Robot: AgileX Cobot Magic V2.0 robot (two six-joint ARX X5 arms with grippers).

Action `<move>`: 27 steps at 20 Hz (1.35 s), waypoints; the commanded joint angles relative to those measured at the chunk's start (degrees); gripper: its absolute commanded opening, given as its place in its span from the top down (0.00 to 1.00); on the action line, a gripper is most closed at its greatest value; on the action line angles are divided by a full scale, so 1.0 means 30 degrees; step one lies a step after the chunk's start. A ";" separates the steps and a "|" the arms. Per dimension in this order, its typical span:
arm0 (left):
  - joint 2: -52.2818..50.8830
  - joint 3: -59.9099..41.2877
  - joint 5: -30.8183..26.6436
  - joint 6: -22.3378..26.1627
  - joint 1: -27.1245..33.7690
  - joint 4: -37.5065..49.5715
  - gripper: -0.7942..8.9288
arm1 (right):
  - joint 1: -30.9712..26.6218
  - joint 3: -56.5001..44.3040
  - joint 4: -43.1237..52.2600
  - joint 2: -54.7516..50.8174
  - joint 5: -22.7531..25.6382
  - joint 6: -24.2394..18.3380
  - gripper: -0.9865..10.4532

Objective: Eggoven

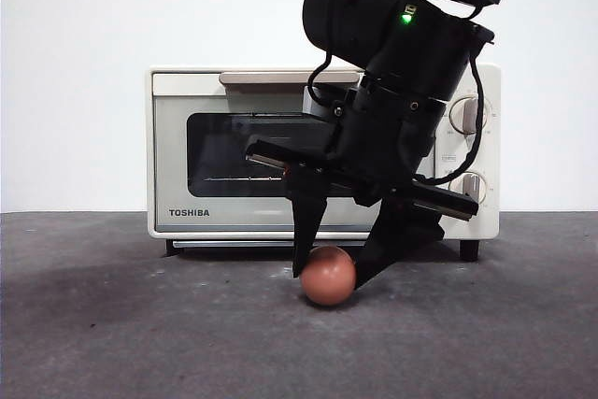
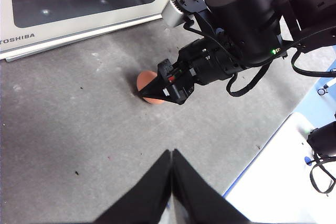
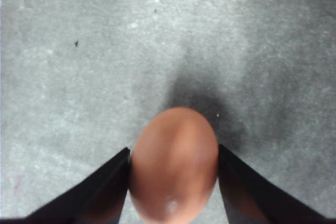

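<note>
Clasping the egg (image 3: 174, 163), right gripper (image 1: 329, 273) fronts the oven (image 1: 187, 221).

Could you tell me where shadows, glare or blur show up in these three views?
Front view: a soft shadow on the table beneath the right gripper, and the oven window mirrors the arm. Left wrist view: bright, washed-out area at the table's edge; left gripper blurred. Right wrist view: the egg is slightly soft, with a dark shadow beyond it.
</note>
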 commanded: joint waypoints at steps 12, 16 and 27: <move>0.0882 0.0430 -0.0044 -0.0656 -0.0539 0.2273 0.91 | 0.0364 0.0911 -0.1100 -0.2725 -0.0488 -0.2659 0.91; 0.2295 0.0444 -0.1297 -0.1763 -0.1953 0.5187 0.91 | 0.0743 0.0940 -0.4000 -0.6965 -0.0532 -0.4364 0.91; 1.1089 0.5231 -0.4852 -0.1384 -0.4065 1.0455 0.91 | 0.0707 0.0940 -0.7817 -1.6706 0.1807 -0.5501 0.91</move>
